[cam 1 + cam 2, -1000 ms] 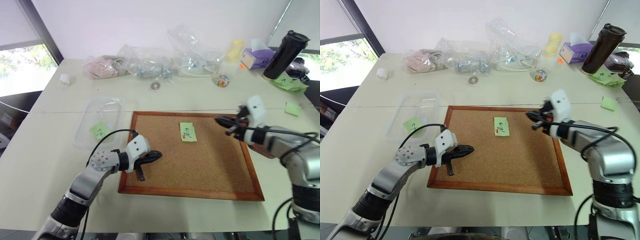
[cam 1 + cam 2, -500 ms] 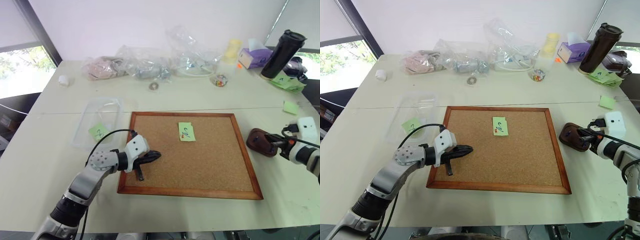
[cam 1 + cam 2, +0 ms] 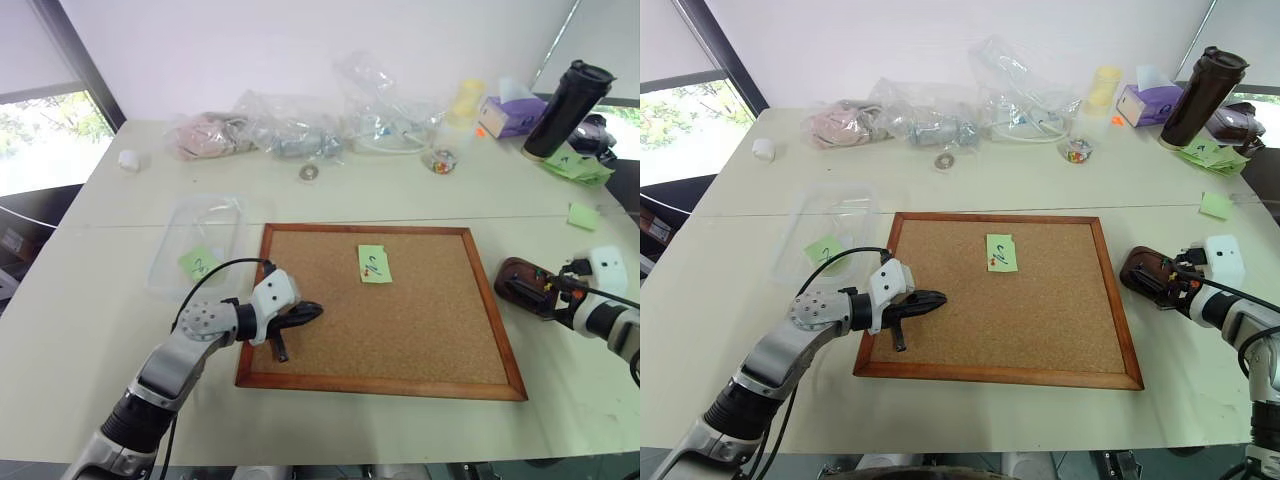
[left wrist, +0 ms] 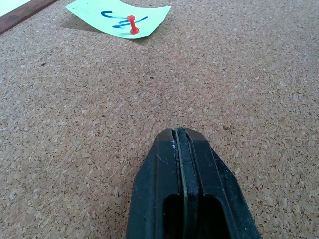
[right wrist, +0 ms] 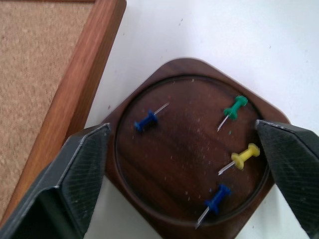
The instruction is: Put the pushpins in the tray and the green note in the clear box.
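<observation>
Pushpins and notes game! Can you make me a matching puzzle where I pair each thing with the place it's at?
Things:
1. yellow pushpin
2. red pushpin
3. green note with writing
4. right fingers

Places:
A. pinned on the cork board
B. stuck through the green note
C. spread wide, either side of the tray
D. lying in the tray

Pairs: 1-D, 2-B, 3-A, 4-C

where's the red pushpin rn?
Head views: the red pushpin is stuck in the scribbled green note near the far edge of the cork board, middle.
</observation>
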You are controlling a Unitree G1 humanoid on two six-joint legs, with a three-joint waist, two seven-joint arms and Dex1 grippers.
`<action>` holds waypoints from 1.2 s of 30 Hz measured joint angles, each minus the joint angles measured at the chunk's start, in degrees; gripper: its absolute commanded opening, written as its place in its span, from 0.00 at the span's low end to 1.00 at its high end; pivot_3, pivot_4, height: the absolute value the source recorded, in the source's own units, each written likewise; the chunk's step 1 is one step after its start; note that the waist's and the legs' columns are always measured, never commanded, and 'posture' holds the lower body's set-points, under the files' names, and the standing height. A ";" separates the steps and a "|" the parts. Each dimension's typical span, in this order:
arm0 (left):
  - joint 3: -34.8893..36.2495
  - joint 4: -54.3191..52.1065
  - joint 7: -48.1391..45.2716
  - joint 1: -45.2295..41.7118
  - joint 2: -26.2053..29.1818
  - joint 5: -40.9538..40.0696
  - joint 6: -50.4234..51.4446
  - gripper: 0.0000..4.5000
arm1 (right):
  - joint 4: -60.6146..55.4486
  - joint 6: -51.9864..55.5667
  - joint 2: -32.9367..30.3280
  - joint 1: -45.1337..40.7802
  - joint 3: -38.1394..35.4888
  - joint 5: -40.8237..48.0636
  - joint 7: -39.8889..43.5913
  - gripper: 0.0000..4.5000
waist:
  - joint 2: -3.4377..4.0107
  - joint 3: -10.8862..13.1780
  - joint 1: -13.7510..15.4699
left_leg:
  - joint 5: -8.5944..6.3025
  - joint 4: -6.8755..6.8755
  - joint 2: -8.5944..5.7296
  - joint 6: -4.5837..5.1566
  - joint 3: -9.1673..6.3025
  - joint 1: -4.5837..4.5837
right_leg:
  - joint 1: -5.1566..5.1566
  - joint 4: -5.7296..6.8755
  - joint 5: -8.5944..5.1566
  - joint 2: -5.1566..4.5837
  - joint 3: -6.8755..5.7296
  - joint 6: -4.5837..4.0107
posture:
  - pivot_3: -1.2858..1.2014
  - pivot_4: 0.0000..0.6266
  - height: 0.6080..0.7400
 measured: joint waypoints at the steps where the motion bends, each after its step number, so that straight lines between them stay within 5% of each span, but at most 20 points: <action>1: 0.00 0.02 0.00 0.00 0.00 0.00 -0.01 0.00 | -0.07 -0.06 -0.03 0.10 0.00 0.00 0.10 1.00 | 0.00 0.00 0.00 | 0.00 0.00 0.00 0.00 0.00 0.00 | 0.00 0.00 0.00 0.00 0.00 0.00 | 0.52 0.24 1.00; 10: 0.07 0.21 -0.18 -0.07 0.09 0.01 -0.07 0.00 | -12.67 6.13 -1.17 -3.21 0.32 6.79 2.70 1.00 | 0.02 -0.01 0.00 | 0.00 0.00 0.00 0.00 -0.01 0.00 | 0.00 0.00 0.00 0.00 0.00 0.00 | 0.52 0.24 1.00; 17: -0.05 0.55 -0.42 -0.70 -0.01 0.00 -0.05 0.00 | -23.56 9.90 6.32 -12.37 17.53 9.26 0.39 1.00 | -0.05 0.00 0.05 | 0.00 0.02 0.00 0.00 -0.06 -0.02 | -0.01 0.00 0.00 -0.01 -0.01 0.00 | 0.52 0.24 1.00; 25: 0.04 0.02 0.01 -0.18 -0.15 -0.03 0.13 0.00 | -19.68 7.08 12.51 -15.57 30.34 3.97 -1.71 1.00 | -0.06 0.01 -0.01 | 0.00 0.05 -0.07 -0.01 -0.09 -0.05 | -0.05 0.00 0.00 -0.05 -0.06 0.00 | 0.52 0.24 1.00; 36: 0.59 -1.04 0.62 0.65 -0.05 -0.03 0.84 0.00 | -13.77 2.52 15.74 -16.03 33.07 -0.89 -1.94 1.00 | -0.06 0.01 -0.35 | 0.00 0.01 -0.05 -0.01 -0.09 -0.05 | -0.08 0.01 0.00 -0.03 -0.07 0.00 | 0.52 0.24 1.00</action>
